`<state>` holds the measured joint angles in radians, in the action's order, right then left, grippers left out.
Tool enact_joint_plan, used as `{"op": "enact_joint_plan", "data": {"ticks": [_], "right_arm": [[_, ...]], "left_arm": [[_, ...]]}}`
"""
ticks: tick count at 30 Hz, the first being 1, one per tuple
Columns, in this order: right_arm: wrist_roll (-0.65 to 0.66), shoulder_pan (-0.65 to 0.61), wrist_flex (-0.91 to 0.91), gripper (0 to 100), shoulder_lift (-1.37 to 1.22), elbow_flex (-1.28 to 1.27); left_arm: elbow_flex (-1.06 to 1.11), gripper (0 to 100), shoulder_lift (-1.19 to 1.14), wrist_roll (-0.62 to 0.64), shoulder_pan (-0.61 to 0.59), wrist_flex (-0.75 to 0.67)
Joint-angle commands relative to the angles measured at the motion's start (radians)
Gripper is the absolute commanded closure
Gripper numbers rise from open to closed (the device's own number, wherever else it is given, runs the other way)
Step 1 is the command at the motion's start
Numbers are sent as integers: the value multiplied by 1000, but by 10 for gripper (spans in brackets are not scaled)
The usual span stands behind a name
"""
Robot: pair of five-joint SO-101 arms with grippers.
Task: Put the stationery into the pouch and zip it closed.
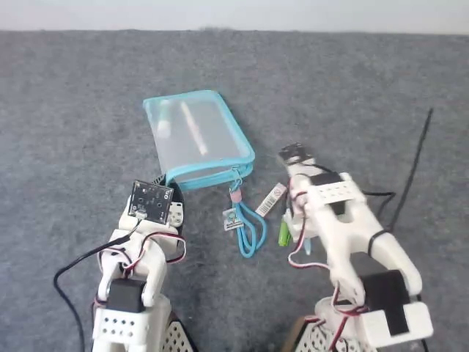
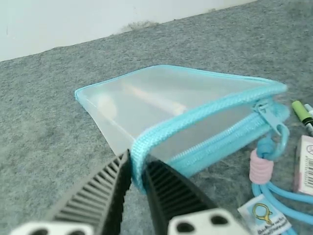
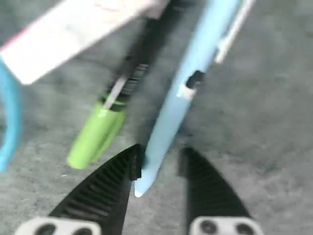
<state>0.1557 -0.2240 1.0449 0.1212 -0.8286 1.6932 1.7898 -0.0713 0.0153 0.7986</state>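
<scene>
The light-blue pen (image 3: 191, 81) lies on the worktop (image 3: 266, 122), pointing straight away from the right hand (image 3: 161, 155), which is closing astride its near tip (the left hand (image 2: 137, 169) pinches the pouch (image 2: 166, 105) by its zipper end).

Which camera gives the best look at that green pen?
The right wrist view: the green pen lies close up, cap and dark barrel visible, beside the blue pen. The high view shows its green end by the right arm; the left wrist view catches it far off.

Open mat (image 1: 73, 110) beyond the pouch (image 1: 198, 136); lanyard (image 1: 250, 227), eraser (image 1: 271, 199) and pens (image 1: 284, 232) cluttered beside it.
</scene>
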Motion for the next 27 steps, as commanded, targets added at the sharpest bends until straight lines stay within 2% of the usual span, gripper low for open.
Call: {"op": "enact_joint_plan", "data": {"ticks": [1,7,14,17,21,24,27], "right_arm": [[3,70,22,987,67,-12],[54,151,202,991,271,86],[133,120,447,991,532,275],[224,18,559,991,596,333],[288,-219,690,991,608,377],[278,-400,717,991,584,370],[216,-483,714,991,535,376]], "left_arm": [[-7,988,9,-8,2,3],[-7,988,9,-8,2,3],[-7,988,9,-8,2,3],[-7,988,9,-8,2,3],[-7,988,9,-8,3,3],[-7,988,9,-8,2,3],[-7,988,9,-8,2,3]]}}
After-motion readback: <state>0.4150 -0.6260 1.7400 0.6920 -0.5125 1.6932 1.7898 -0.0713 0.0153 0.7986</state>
